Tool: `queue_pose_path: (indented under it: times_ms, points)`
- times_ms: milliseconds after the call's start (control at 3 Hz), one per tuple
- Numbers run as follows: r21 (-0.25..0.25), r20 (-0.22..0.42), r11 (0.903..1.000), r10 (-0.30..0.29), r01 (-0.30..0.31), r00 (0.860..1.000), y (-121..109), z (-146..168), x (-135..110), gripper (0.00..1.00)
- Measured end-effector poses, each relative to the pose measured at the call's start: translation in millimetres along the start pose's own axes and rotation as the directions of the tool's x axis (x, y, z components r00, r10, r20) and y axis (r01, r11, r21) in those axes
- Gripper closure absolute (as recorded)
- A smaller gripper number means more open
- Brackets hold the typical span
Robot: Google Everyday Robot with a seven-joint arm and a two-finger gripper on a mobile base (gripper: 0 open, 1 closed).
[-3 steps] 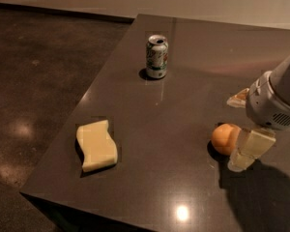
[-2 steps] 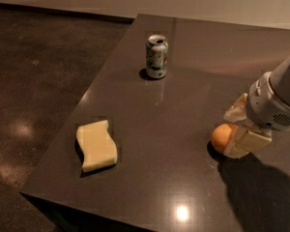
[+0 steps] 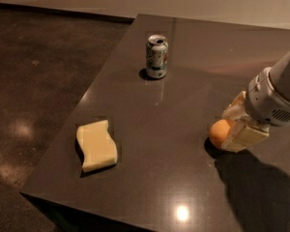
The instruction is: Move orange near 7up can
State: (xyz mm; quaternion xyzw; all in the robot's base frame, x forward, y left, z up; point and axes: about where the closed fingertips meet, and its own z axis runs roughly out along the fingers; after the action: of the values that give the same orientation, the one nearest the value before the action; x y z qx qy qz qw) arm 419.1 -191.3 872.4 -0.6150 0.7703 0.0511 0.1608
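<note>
The orange rests on the dark table at the right, its right side covered by my gripper. My gripper comes in from the right edge, with its pale fingers closed against the orange's two sides, one behind it and one in front. The 7up can, white and green with a silver top, stands upright at the far middle of the table. It is well apart from the orange, up and to the left of it.
A pale yellow wavy sponge lies near the table's front left corner. The table's left edge runs diagonally, with dark polished floor beyond it. My arm's shadow falls on the table at the front right.
The gripper has stayed around the orange. Its fingers, wide apart a second ago, have drawn together onto the fruit. The can and sponge have not moved.
</note>
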Motion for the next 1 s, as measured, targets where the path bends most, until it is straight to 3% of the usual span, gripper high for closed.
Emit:
queue_pose_path:
  times_ms: [333,1000]
  points:
    - [0.017,0.02,0.9999,0.001,-0.001,1.0,-16.9,-6.9,-18.8,1.0]
    - [0.073,0.07,0.9966,0.033,-0.038,0.997,-79.4,1.1,-64.3,1.0]
